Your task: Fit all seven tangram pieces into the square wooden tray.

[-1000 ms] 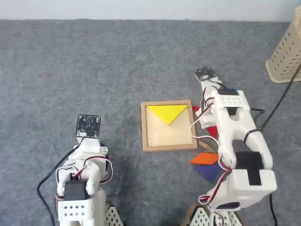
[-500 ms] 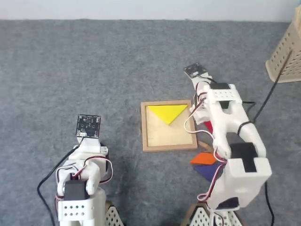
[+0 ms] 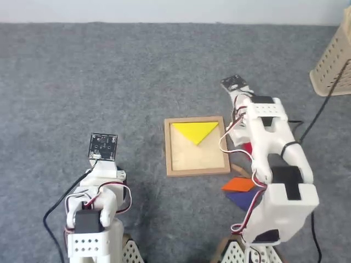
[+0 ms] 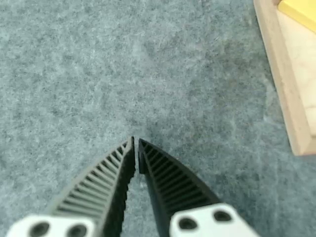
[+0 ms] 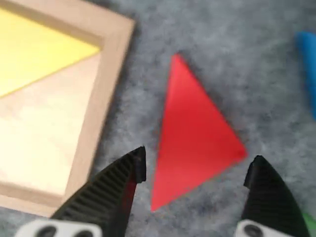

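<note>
The square wooden tray (image 3: 197, 169) lies mid-table with a yellow triangle (image 3: 194, 131) in its far half. My right gripper (image 5: 197, 165) is open, its fingers straddling a red triangle (image 5: 192, 143) that lies flat on the carpet just beside the tray's rim (image 5: 111, 84). The yellow triangle (image 5: 34, 44) sits inside that rim. A blue piece (image 5: 308, 59) lies past the red one. In the high view the red triangle (image 3: 247, 148) peeks out beside the right arm. My left gripper (image 4: 136, 144) is shut and empty over bare carpet, off the tray's (image 4: 284, 94) side.
An orange piece (image 3: 238, 184) and a purple piece (image 3: 244, 198) lie on the carpet near the right arm's base. A beige perforated basket (image 3: 334, 60) stands at the far right. A black cable (image 3: 321, 120) runs right of the arm.
The right arm swung a little left toward the tray, then eased back to the right. The left arm has kept still.
</note>
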`<action>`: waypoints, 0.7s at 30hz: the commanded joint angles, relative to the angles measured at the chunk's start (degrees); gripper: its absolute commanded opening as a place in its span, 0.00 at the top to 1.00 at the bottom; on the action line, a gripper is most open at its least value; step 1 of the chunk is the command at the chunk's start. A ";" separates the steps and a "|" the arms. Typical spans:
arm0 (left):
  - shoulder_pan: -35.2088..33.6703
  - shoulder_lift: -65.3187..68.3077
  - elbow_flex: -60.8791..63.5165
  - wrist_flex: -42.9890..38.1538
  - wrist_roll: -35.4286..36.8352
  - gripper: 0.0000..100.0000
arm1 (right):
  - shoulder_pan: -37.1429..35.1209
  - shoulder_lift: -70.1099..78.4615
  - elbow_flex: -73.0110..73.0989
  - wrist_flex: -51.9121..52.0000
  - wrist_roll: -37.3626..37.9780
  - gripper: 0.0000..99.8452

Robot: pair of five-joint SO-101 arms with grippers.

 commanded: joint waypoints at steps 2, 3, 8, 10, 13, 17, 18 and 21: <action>-0.09 -0.35 -0.31 0.35 0.44 0.99 | 2.42 -5.23 -2.81 0.75 0.79 0.67; -0.09 -0.35 -0.31 0.35 0.44 0.99 | 2.42 -4.26 -2.90 0.40 0.79 0.67; -0.09 -0.35 -0.31 0.35 0.44 0.99 | 1.63 1.89 -3.96 -0.84 0.79 0.67; -0.09 -0.35 -0.31 0.35 0.44 0.99 | 1.71 3.74 -5.10 -0.75 0.88 0.67; -0.09 -0.35 -0.31 0.35 0.44 0.99 | 1.89 5.23 -5.45 -0.66 0.88 0.67; -0.09 -0.35 -0.31 0.35 0.44 0.99 | 1.98 5.76 -5.45 -0.84 0.79 0.72; -0.09 -0.35 -0.31 0.35 0.44 0.99 | 1.98 5.76 -5.54 -0.84 0.79 0.74; -0.09 -0.35 -0.31 0.35 0.44 0.99 | 1.71 5.76 -5.36 -0.84 0.70 0.76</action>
